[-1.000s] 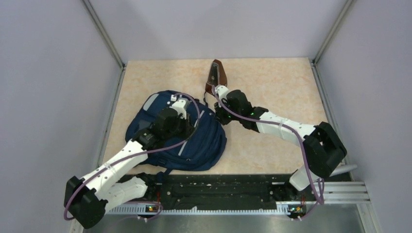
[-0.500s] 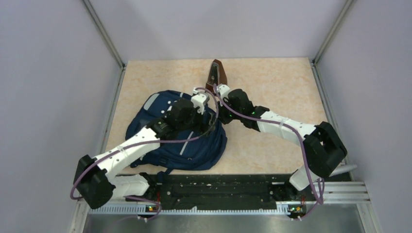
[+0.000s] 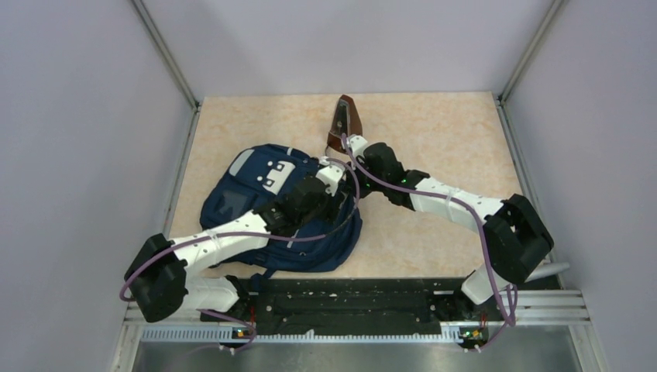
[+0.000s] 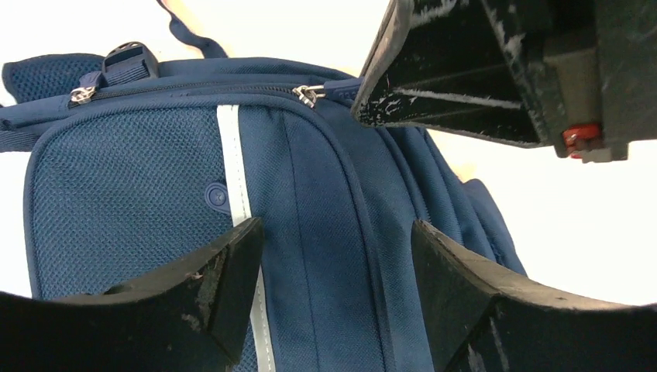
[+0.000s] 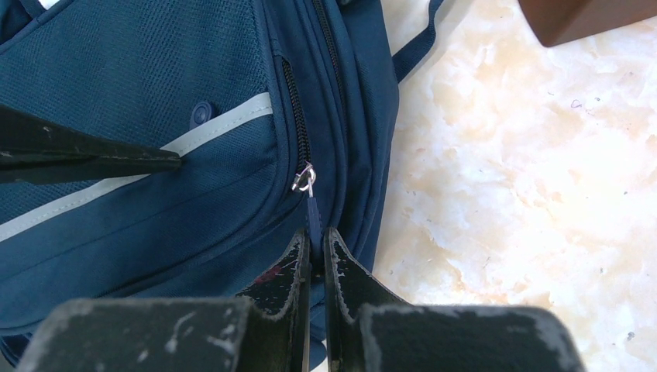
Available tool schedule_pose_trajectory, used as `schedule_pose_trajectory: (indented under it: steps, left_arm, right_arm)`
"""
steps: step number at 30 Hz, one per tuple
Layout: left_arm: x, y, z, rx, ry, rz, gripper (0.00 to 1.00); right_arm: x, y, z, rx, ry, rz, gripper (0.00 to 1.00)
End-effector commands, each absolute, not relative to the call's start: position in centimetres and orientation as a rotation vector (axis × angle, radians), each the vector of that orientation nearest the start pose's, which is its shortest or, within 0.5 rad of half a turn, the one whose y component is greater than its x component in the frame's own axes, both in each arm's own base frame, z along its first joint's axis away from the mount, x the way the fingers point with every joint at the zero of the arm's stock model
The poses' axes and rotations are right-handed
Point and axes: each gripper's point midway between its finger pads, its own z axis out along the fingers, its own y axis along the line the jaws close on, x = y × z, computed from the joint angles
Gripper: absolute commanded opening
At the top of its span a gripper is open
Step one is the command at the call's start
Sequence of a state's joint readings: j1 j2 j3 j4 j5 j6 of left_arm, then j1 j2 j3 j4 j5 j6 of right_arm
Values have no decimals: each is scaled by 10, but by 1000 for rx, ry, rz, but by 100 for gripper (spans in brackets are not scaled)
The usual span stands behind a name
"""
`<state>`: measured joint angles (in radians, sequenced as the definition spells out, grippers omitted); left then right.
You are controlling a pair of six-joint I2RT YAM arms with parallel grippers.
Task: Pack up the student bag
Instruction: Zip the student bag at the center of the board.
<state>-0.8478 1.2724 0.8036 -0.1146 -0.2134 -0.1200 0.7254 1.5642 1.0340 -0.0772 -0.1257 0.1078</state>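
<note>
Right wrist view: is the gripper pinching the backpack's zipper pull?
Yes, the right gripper is shut on the zipper pull of the backpack.

Left of table (image 3: 449, 139): student bag (image 3: 232, 203); brown object (image 3: 345, 120) behind; right half open.

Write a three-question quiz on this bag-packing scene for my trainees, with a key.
1. True or false: the left end effector is shut on the student bag.
2. What does the right end effector pinch? A nothing; B the zipper pull; C the left end effector.
3. Short answer: in the top view, is the brown object inside the bag or on the table?

Key:
1. False. Its jaws stand wide apart over the bag's front.
2. B.
3. On the table, beyond the bag.
</note>
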Motion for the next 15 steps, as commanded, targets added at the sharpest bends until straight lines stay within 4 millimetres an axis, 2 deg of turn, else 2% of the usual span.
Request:
schedule_pose_trajectory:
  steps: [1,3,5,7,9,13,15]
  left_arm:
    - [282,-239,135,584,1991,-188,73]
    - [280,-239,134,580,1972,-202,71]
    - [278,-236,128,581,1974,-192,64]
    - [277,-230,123,575,1985,-161,50]
    - [275,-226,119,572,1999,-145,31]
    - [266,-224,114,598,2012,-172,0]
    - [260,-223,113,610,2026,-187,0]
  right_arm:
    - [332,300,159,-653,2037,557,0]
    - [333,300,159,-652,2038,553,0]
    - [334,301,160,-649,2037,551,0]
    - [335,301,162,-645,2033,552,0]
    - [336,302,163,-647,2028,555,0]
    - [342,304,163,-660,2019,534,0]
    - [345,306,162,-675,2017,523,0]
